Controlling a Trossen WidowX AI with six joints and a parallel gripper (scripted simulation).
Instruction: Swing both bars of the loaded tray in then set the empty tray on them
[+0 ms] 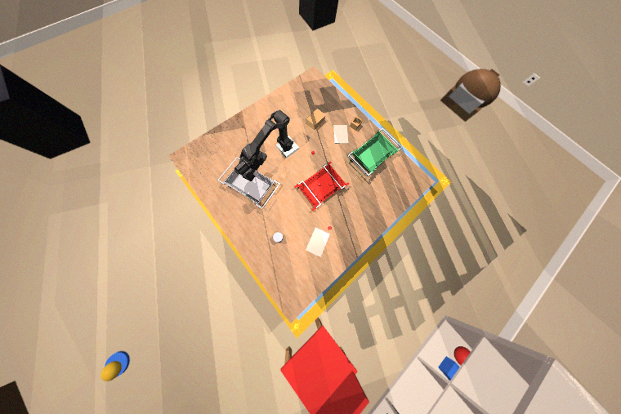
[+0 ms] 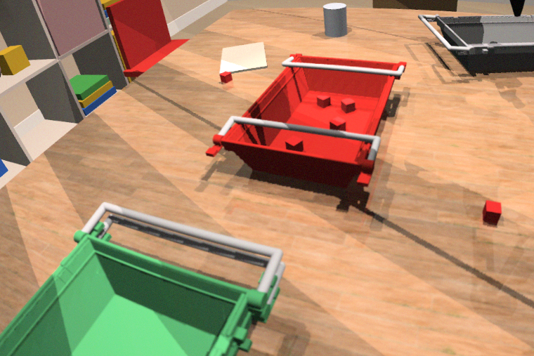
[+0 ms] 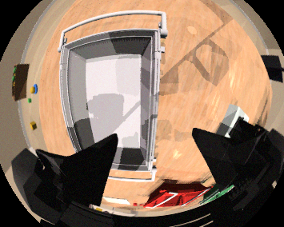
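Observation:
The red tray (image 1: pixel 323 193) (image 2: pixel 297 166) stands loaded with several small red blocks (image 2: pixel 323 101). Its near bar (image 2: pixel 301 128) (image 1: pixel 335 176) and far bar (image 2: pixel 343 67) (image 1: pixel 309 194) both lie across its top. The empty grey tray (image 1: pixel 250 188) (image 2: pixel 504 59) (image 3: pixel 110 80) stands on the table, its bars (image 3: pixel 114 16) out over the ends. My gripper (image 1: pixel 247 174) (image 2: pixel 518 15) (image 3: pixel 156 135) is open and empty above the grey tray. In the wrist view one finger overlaps the tray, and the other shows beyond its long side. The exterior view cuts off part of the grey tray.
An empty green tray (image 1: pixel 376 153) (image 2: pixel 129 321) stands on the red tray's other side. Loose red blocks (image 1: pixel 329 228) (image 1: pixel 313 152) (image 2: pixel 225 76) (image 2: pixel 491 212), a grey cylinder (image 1: pixel 278 237) (image 2: pixel 334 20), two pale cards (image 1: pixel 318 242) (image 1: pixel 341 134) and a wooden block (image 1: pixel 315 119) also stand or lie around.

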